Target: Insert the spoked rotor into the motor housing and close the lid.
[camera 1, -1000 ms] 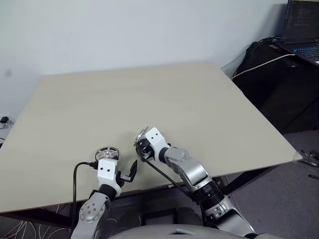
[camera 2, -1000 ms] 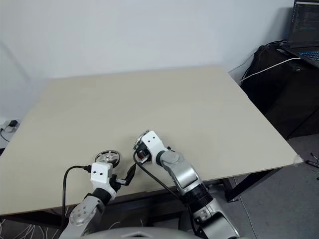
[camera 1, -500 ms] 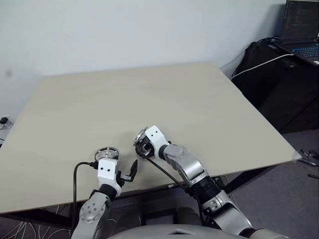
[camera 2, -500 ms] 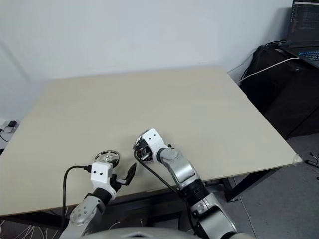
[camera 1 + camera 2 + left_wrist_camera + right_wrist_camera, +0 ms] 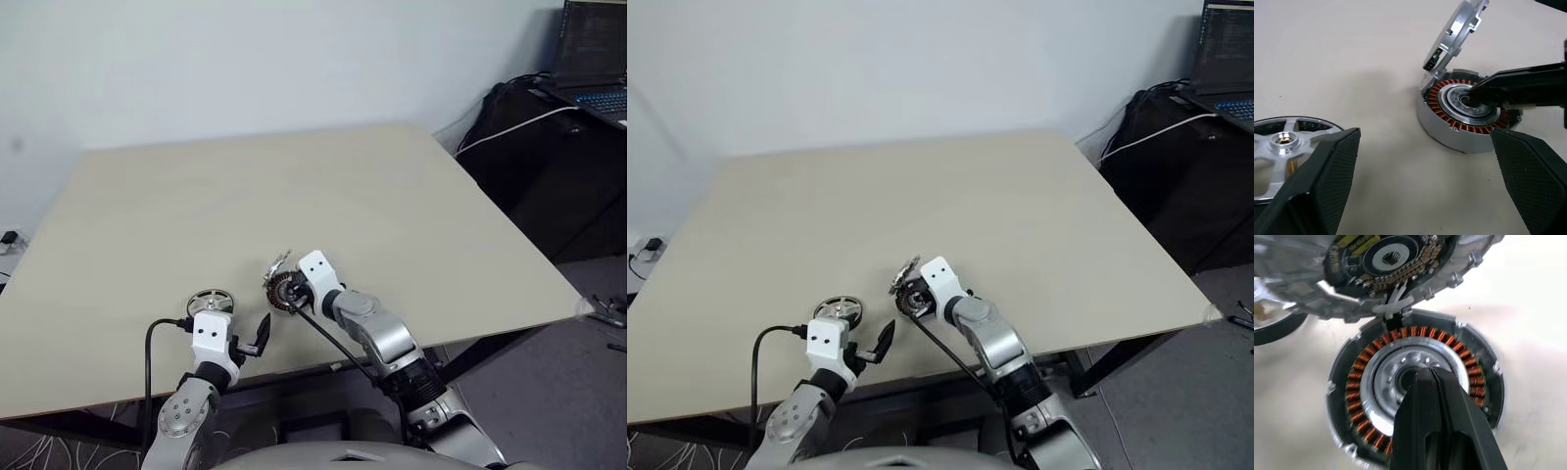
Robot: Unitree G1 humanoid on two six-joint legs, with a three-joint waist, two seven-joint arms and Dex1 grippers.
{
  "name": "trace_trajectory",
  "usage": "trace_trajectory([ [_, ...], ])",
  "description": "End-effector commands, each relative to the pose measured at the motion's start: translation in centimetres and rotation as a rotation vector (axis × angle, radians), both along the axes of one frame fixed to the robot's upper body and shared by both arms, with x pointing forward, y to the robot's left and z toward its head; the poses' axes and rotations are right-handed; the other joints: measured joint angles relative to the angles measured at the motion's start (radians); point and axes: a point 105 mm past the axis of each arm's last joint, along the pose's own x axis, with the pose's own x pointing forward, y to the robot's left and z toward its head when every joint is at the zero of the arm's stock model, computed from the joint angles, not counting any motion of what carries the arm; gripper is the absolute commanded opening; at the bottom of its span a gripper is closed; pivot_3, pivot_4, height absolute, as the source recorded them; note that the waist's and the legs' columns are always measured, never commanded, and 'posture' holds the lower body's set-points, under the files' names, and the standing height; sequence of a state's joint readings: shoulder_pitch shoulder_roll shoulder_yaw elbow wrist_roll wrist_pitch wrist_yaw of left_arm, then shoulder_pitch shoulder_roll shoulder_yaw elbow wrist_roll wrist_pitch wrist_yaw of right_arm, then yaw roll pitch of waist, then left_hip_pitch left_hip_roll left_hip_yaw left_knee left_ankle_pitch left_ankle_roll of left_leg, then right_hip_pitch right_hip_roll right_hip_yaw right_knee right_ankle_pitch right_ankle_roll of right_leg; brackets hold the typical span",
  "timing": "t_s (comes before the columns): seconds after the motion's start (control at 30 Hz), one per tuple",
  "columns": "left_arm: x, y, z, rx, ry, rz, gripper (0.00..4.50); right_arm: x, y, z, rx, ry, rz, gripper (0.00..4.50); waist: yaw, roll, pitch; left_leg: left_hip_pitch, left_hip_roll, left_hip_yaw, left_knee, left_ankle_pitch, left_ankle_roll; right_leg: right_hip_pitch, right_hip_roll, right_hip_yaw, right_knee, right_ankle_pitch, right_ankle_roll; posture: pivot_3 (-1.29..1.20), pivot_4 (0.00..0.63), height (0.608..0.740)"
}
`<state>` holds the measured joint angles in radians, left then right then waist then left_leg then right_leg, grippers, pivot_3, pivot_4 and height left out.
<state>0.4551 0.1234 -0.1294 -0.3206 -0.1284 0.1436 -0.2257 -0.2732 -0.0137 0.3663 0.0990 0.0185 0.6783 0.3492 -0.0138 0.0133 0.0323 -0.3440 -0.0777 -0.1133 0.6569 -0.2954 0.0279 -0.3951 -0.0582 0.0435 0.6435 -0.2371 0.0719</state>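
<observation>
On the table: pretty bare beige top, all the action is bunched near the robot's edge.
motor housing: sits flat on the table, round grey shell with the ring of copper windings facing up and a silvery hub in the middle.
lid: flipped up, standing nearly upright off the hinge at the housing's far rim, so the housing is wide open.
spoked rotor: lying flat on the table by itself, off to the left of the housing, well apart from it and right in front of the left arm.
right gripper: fingers pinched together with nothing between them, tips poking down right at the housing's central hub, can't really tell if they touch it.
left gripper: fingers spread wide, holding nothing, hanging low just short of the rotor, which peeks past the left finger.
Background: black bag with a white cable, plus a laptop, off to the right past the table.
</observation>
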Motion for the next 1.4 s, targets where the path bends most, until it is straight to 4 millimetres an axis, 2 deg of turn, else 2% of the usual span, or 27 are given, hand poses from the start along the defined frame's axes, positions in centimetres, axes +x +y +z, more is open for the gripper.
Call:
trace_trajectory([
  [0.03,0.5,-0.3,1.6,-0.005,-0.062,-0.010,4.50,0.5,0.6,2.9,0.082,-0.098,0.016,0.03,0.001,0.000,0.000,0.000,0.000,0.000,0.000,0.000,0.000,0.000,0.000,0.000,0.000,0.000,0.000,0.00,0.000,0.740],
  [0.13,0.6,0.0,2.1,-0.015,-0.086,0.019,4.50,0.6,0.2,3.2,0.091,-0.118,0.004,0.03,0.001,0.000,0.000,0.000,0.000,0.000,0.000,0.000,0.000,0.000,0.000,0.000,0.000,-0.001,0.002,0.00,0.000,0.740],
  [0.23,1.0,0.4,4.4,-0.084,-0.192,0.070,4.50,0.7,-0.5,3.5,0.108,-0.131,-0.021,0.03,0.002,-0.001,0.001,0.000,0.000,0.000,0.000,0.000,0.000,0.000,0.000,0.000,0.000,-0.001,0.002,0.00,0.000,0.740],
  [0.3,1.2,1.4,6.0,-0.120,-0.262,0.133,4.50,0.8,-1.6,3.5,0.097,-0.135,-0.050,0.03,0.004,-0.002,0.001,-0.001,0.000,0.000,0.000,0.000,0.000,0.000,-0.001,0.000,-0.001,-0.001,0.001,0.00,0.000,0.740],
  [0.37,1.1,3.0,6.6,-0.126,-0.292,0.218,4.50,0.8,-2.9,3.3,0.091,-0.133,-0.084,0.03,0.004,-0.002,0.001,-0.001,0.000,0.000,0.000,0.000,0.000,0.000,-0.002,0.000,-0.001,0.000,0.001,0.00,0.000,0.740],
  [0.4,1.1,3.5,6.7,-0.126,-0.297,0.242,4.50,0.8,-3.3,3.3,0.089,-0.132,-0.093,0.03,0.004,-0.002,0.001,-0.001,0.000,0.000,0.000,0.000,0.000,0.000,-0.002,0.000,-0.001,0.000,0.001,0.00,0.000,0.740],
  [0.53,0.4,7.4,5.3,-0.106,-0.241,0.501,4.50,0.6,-5.9,2.9,0.065,-0.132,-0.143,0.03,0.004,-0.003,0.002,-0.001,0.000,0.000,0.000,0.000,0.000,0.000,-0.001,0.000,-0.001,-0.001,0.002,0.00,0.000,0.740],
  [0.63,-0.2,8.6,3.8,-0.152,-0.172,0.608,4.50,0.2,-7.1,2.7,0.052,-0.133,-0.156,0.03,0.005,-0.005,0.003,-0.001,0.000,0.000,0.001,0.000,0.000,0.001,-0.001,-0.001,-0.001,-0.002,0.003,0.00,0.000,0.740],
  [0.8,-0.7,8.2,1.4,-0.283,-0.042,0.659,4.50,-0.5,-8.2,2.4,0.036,-0.121,-0.176,0.03,0.005,-0.009,0.005,-0.002,0.000,0.000,0.002,0.000,0.000,0.001,-0.001,-0.001,-0.001,-0.002,0.003,0.00,0.000,0.740],
  [1.0,-0.1,6.1,-0.1,-0.476,0.069,0.616,4.50,-0.7,-8.1,2.4,0.044,-0.117,-0.193,0.03,0.005,-0.010,0.006,-0.002,0.000,0.000,0.004,0.000,0.000,0.002,-0.001,-0.001,-0.001,-0.002,0.003,0.00,0.000,0.740],
  [1.2,0.8,4.0,-0.1,-0.600,0.105,0.548,4.50,-0.9,-8.2,2.5,0.052,-0.112,-0.208,0.03,0.006,-0.010,0.006,-0.002,0.000,-0.001,0.004,-0.001,-0.001,0.002,-0.001,-0.001,-0.001,-0.002,0.003,0.00,0.000,0.740],
  [1.4,1.2,3.4,0.5,-0.674,0.096,0.508,4.50,-1.0,-8.5,2.3,0.049,-0.106,-0.222,0.03,0.006,-0.010,0.006,-0.002,0.000,-0.001,0.003,-0.001,-0.001,0.001,-0.001,-0.001,-0.001,-0.002,0.003,0.00,0.000,0.740],
])
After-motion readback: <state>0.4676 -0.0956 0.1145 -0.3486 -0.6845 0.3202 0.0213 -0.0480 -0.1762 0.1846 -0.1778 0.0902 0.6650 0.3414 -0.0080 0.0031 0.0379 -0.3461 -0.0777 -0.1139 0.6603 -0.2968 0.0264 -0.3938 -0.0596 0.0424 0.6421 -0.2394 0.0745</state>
